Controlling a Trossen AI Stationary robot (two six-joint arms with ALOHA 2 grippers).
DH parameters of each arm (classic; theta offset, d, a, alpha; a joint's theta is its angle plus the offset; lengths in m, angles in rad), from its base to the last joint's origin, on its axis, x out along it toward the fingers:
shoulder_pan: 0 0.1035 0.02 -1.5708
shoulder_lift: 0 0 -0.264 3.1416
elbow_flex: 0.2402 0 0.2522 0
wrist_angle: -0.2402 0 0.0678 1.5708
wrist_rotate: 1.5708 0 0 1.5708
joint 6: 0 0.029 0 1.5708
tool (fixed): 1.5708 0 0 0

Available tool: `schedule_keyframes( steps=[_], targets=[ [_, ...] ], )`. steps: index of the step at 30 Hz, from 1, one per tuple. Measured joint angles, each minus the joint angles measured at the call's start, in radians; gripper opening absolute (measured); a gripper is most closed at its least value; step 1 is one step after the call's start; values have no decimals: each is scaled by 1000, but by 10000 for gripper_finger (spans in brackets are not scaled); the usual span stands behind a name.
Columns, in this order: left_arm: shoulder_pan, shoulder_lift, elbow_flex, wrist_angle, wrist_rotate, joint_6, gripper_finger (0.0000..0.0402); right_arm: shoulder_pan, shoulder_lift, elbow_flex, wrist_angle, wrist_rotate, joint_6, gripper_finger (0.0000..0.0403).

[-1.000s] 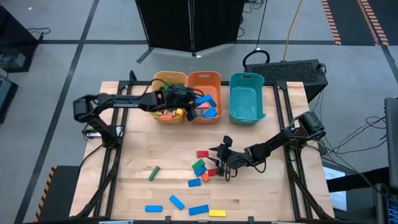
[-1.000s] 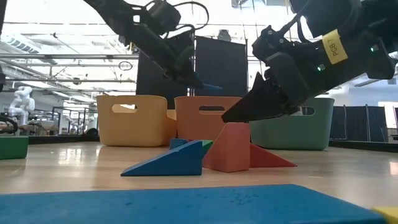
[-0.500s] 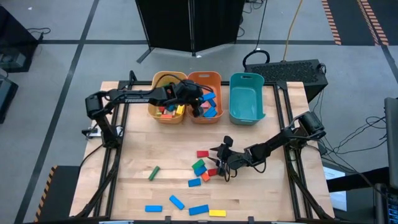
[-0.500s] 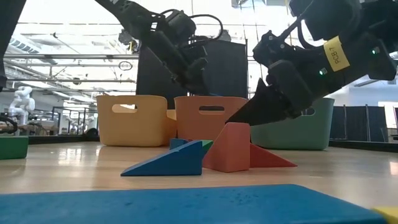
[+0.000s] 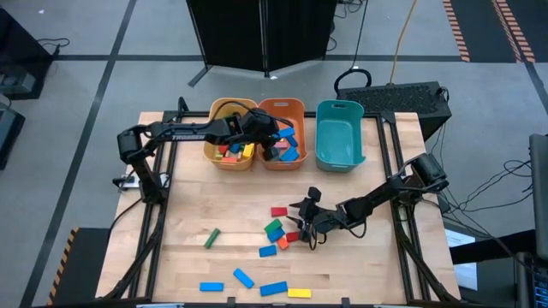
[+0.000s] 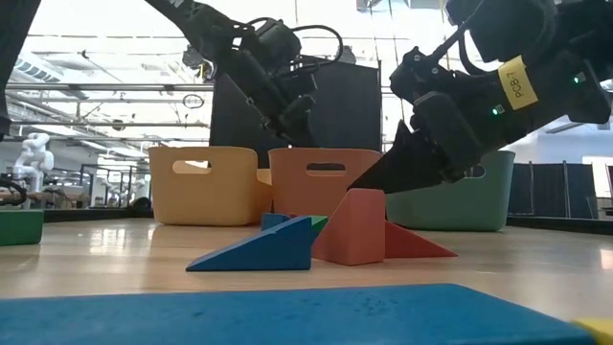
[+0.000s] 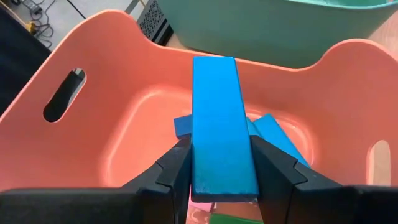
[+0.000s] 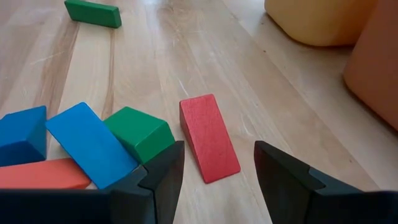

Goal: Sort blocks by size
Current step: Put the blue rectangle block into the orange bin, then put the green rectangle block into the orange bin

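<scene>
Over the orange bin (image 5: 281, 115), my left gripper (image 7: 221, 154) is shut on a blue bar (image 7: 216, 112); other blue blocks (image 7: 273, 134) lie in the bin below it. In the high view this gripper (image 5: 271, 143) hangs at the bin's left side. My right gripper (image 8: 214, 165) stands open low over the table's middle, its fingers either side of a red wedge (image 8: 208, 137) without touching it. The wedge (image 5: 279, 210) lies flat on the wood beside a cluster of green, blue and red blocks (image 5: 276, 233). My left gripper pinches the blue bar's two long sides (image 7: 202, 171) between its two fingers, at the bar's end nearest the wrist. The fingers lie along the bar, slanting down from the table's left. The bar sticks out ahead of them, clear above the orange bin's floor.
The yellow bin (image 5: 229, 145) with mixed blocks stands left of the orange one, the teal bin (image 5: 340, 133) right of it. A green bar (image 5: 211, 238) lies left of the cluster; several blue blocks (image 5: 243, 278) and a yellow one (image 5: 299, 293) lie near the front edge.
My left gripper has kept the blue bar over the orange bin, sinking a little and tipping further down. The bar stays pinched and clear of the bin.
</scene>
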Motion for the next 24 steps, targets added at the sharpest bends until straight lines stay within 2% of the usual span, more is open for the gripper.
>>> schedule_keyframes(
  steps=[6, 15, 24],
  targets=[
    [-3, 0, 0, -2, 5, -26, 140, 0, 0, 0, 0, 0, 0, 180],
    [-3, 0, 0, -2, 7, -28, 208, 0, 0, 0, 0, 0, -6, 180],
    [-40, -47, 0, -80, 12, -27, 213, -2, 0, 0, 10, 0, -71, 180]
  ],
)
